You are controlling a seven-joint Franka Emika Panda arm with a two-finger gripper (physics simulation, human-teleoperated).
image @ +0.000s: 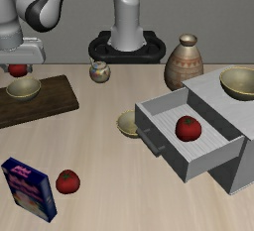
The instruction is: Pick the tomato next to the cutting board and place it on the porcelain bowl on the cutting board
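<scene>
- Tool (18, 64) is seen clamped on tomato (18, 71), held just above bowl (24, 89) on board (50, 100), at exterior view's left.
- Worktop (109, 175): pale wood, plain; grey wall (198, 7) behind.
- 2nd tomato (67, 181) is seen nr blue box (28, 187); 3rd tomato (189, 128) is seen in open drawer (203, 161).

Open drawer (159, 142) with tomato (189, 128); vase (186, 61); perhaps a small jar (99, 71); blue box (30, 187) beside second tomato (67, 181)
</scene>
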